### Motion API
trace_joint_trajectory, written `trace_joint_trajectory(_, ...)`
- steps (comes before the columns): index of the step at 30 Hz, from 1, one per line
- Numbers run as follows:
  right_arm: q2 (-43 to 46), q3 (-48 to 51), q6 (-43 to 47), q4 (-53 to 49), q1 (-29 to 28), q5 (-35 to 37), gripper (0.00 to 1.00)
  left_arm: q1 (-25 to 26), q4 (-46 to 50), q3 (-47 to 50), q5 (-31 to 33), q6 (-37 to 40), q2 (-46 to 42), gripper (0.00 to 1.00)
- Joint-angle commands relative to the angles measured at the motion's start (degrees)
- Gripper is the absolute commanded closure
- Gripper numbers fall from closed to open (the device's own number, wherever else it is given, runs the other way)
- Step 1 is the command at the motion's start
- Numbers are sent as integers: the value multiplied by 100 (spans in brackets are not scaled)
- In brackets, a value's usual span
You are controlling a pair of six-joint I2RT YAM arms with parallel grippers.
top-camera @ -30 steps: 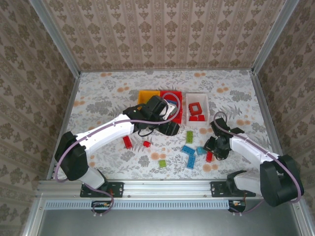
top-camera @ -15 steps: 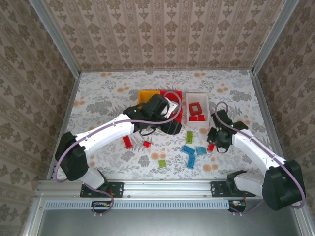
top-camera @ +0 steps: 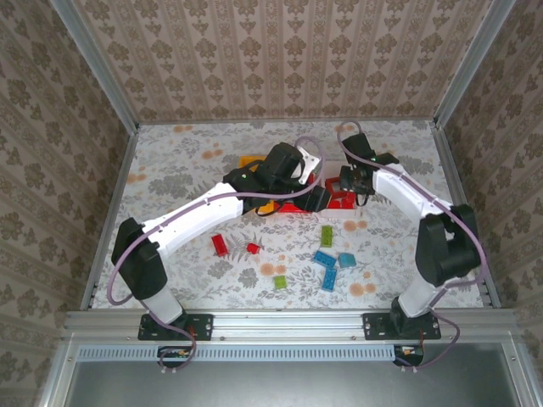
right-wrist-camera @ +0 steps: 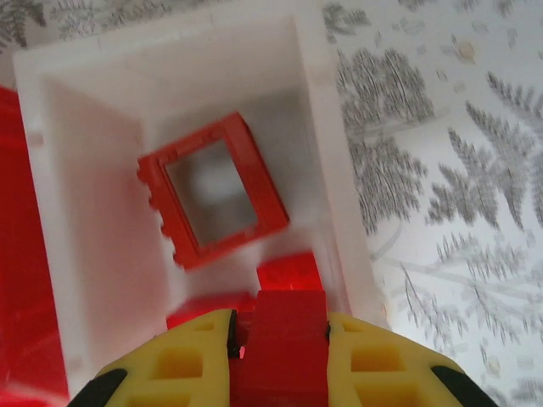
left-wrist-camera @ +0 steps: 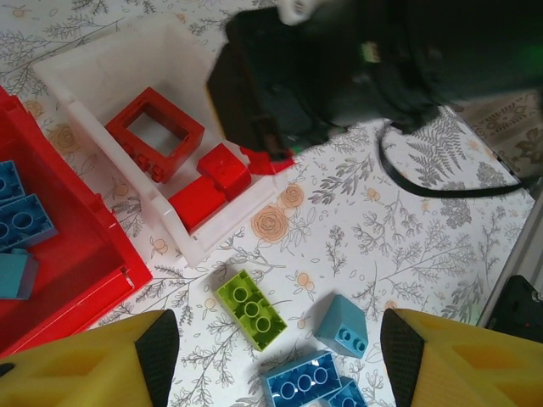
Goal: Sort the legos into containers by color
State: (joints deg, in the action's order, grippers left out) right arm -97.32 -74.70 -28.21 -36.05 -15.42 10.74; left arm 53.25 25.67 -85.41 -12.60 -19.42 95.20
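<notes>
Top external: the yellow bin lies left of the red bin point(left-wrist-camera: 89, 250). Left gripper point(top-camera: 311, 200) hangs open over loose legos point(left-wrist-camera: 251, 309) near the bins. Right gripper point(top-camera: 351, 181) grips a red brick point(right-wrist-camera: 278, 348) above the white bin point(right-wrist-camera: 329, 161), its walls close around.

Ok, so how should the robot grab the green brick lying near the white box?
Pinch the green brick across its two long sides, coming straight down from above. It lies flat, studs down, and the table is bare along both long sides, so there's room to squeeze. The light blue brick nearby sits apart from it.
</notes>
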Motion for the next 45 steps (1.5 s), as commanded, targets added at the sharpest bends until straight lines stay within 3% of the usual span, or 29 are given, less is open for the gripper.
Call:
trace_joint_trajectory(1, -473, -550, 442, 134, -21, 387, 93, -15, -2, -60, 155, 127, -40, 32)
trace_joint_trajectory(3, -783, -809, 511, 70, -22, 477, 92, -46, -1, 85, 217, 78, -158, 32)
trace_joint_trajectory(10, -1162, -1136, 651, -39, -38, 609, 61, -225, 103, 701, 440, -116, -634, 31)
trace_joint_trajectory(13, -1018, -1151, 650, -8, -72, 531, 55, -314, 155, 1044, 520, -201, -882, 31)
trace_joint_trajectory(21, -180, -822, 617, 37, -367, 404, 52, -537, 576, 1759, 313, 15, -1245, 29)
trace_joint_trajectory(29, 1587, 1102, 402, 613, -756, -478, 50, -522, 878, 2271, -100, 176, -1302, 27)
trace_joint_trajectory(37, 3485, 2866, -253, 159, -874, -1330, 40, 58, 810, 1377, 178, -431, -72, 26)
trace_joint_trajectory(45, 5083, 3088, -415, -1128, -842, -1609, 34, 703, 1274, -208, 862, -1282, 1563, 26)
